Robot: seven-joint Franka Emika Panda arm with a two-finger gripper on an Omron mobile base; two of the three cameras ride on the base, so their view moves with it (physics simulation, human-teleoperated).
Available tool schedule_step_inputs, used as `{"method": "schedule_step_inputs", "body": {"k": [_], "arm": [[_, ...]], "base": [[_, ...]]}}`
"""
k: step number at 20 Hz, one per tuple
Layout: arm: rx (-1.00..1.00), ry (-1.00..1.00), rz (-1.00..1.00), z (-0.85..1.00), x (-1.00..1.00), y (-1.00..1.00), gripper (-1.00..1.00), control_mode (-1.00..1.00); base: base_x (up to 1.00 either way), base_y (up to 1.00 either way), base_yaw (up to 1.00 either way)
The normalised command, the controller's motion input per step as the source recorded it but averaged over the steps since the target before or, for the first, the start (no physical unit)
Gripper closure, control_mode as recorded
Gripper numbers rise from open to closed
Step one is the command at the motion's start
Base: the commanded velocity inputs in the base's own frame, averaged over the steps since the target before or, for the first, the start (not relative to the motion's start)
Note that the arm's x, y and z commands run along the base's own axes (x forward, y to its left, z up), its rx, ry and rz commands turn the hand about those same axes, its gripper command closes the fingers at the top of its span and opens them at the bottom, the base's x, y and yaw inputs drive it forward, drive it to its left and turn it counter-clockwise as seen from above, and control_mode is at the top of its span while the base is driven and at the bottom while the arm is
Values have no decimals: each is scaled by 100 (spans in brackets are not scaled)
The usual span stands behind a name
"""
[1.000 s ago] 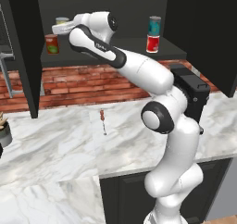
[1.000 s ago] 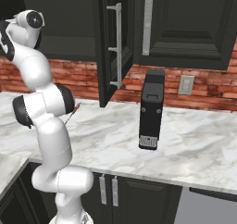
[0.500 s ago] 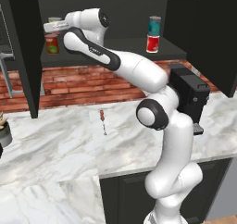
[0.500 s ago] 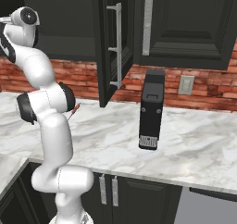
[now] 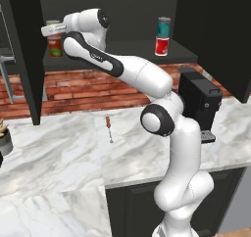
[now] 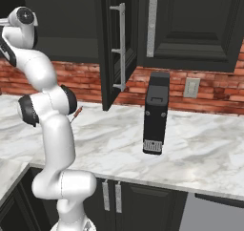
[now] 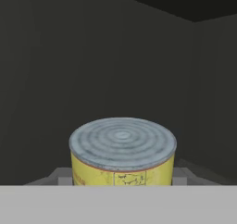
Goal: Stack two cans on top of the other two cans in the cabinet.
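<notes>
- Right side of the cabinet (image 5: 135, 11) looks sorted: teal can (image 5: 163, 25) sits on the red can (image 5: 162, 46), so I'd guess half the job is done
- The arm reaches far left on the shelf because that's where the dark can (image 5: 55, 47) stands, the one with the green patch
- The claw (image 5: 50, 30) is clamped on the yellow can (image 7: 121, 158), a finger tight against each side of its yellow band, grey lid up and level
- Holding it upright makes sense, since it has to land flat to stack
- The yellow can is right between the claw's tips and sits directly above the dark can
- Can't tell from here if the two cans are touching or there's a small gap, so I wouldn't call it stacked
</notes>
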Motion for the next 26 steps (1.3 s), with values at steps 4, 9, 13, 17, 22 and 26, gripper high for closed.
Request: {"method": "schedule_step_inputs", "body": {"k": [4,9,13,17,22,26], "arm": [[-7,0,2,-18,21,0,100,-100],[-3,0,1,-2,21,0,100,-100],[-1,0,1,0,10,2,100,-100],[-1,0,0,0,1,7,100,-100],[0,0,0,-7,0,6,100,-100],[0,0,0,-14,0,4,100,-100]], "base": [[0,0,0],[0,0,0],[0,0,0],[0,0,0],[0,0,0],[0,0,0]]}}
